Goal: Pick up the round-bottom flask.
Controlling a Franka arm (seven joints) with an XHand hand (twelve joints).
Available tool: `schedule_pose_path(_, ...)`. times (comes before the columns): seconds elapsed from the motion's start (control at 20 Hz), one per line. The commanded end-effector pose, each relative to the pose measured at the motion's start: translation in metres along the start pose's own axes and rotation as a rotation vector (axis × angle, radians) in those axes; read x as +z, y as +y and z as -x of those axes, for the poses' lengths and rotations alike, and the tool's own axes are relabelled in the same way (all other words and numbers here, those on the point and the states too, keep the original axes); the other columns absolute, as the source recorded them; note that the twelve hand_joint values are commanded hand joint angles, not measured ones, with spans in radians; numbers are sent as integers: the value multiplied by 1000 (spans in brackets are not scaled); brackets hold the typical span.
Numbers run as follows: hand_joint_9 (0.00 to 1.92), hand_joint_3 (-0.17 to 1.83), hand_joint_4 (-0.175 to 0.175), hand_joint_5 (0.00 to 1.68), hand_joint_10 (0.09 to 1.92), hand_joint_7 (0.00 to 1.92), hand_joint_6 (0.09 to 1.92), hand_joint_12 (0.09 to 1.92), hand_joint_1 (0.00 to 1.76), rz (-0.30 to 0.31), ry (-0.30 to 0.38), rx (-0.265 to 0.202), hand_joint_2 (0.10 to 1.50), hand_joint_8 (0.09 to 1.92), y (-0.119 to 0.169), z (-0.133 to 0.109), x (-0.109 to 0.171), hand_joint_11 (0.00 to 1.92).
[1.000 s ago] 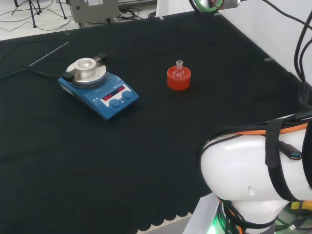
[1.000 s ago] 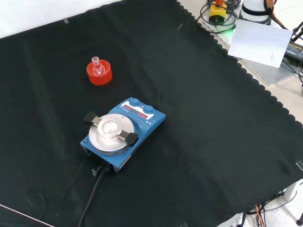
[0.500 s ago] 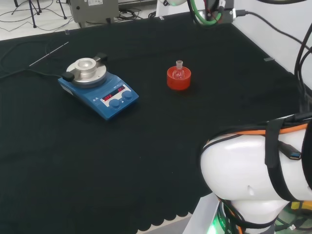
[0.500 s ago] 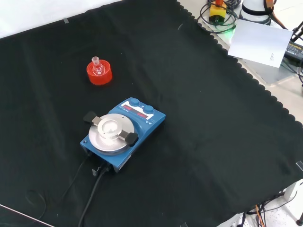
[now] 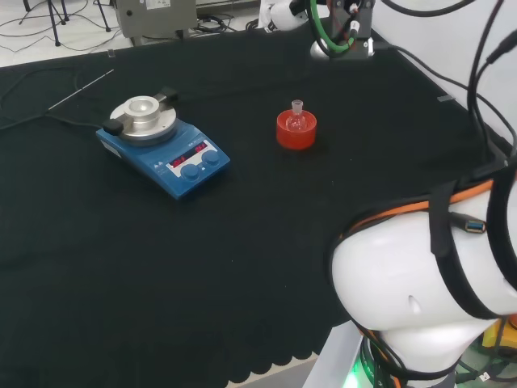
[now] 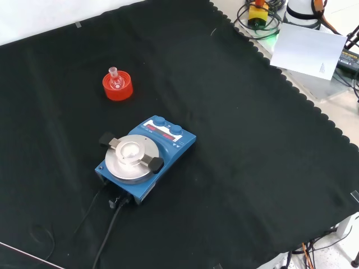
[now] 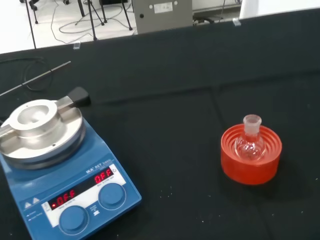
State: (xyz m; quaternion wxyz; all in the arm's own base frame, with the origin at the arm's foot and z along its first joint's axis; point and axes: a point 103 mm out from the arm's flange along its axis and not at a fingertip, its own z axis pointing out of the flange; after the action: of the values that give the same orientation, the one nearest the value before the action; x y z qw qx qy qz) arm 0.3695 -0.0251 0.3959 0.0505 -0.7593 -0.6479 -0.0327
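Note:
A small clear round-bottom flask (image 5: 297,118) stands upright with its neck up in a red ribbed ring stand (image 5: 296,134) on the black cloth, right of the middle in the head view. In the front view the flask (image 6: 115,80) and stand (image 6: 118,89) sit at the upper left. The wrist view has the flask (image 7: 250,143) on its stand (image 7: 251,165) close ahead, with nothing touching it. The arm's wrist end (image 5: 342,32), carrying a green cable, hangs at the top of the head view, above and beyond the flask.
A blue hotplate stirrer (image 5: 166,147) with a round metal top stands left of the flask in the head view, its black cable trailing off (image 6: 106,235). A thin metal rod (image 5: 81,89) lies beyond it. The cloth's scalloped edge (image 6: 291,84) runs along the front view's right.
The arm's wrist end has come down into the top of the head view, nearer the flask. Flask, stand and stirrer have not moved.

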Motion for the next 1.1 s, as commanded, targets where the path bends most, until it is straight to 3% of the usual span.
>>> schedule_pose_path(0.05,329,441,-19,417,666,185,87,1277,580,-6,73,38,992,587,67,40,52,0)
schedule_pose_path(0.4,350,468,-24,449,666,190,87,1301,619,-35,154,80,955,600,94,63,89,0)
schedule_pose_path(1.1,352,572,-27,455,668,188,87,1310,681,-89,192,113,846,615,139,70,154,0)
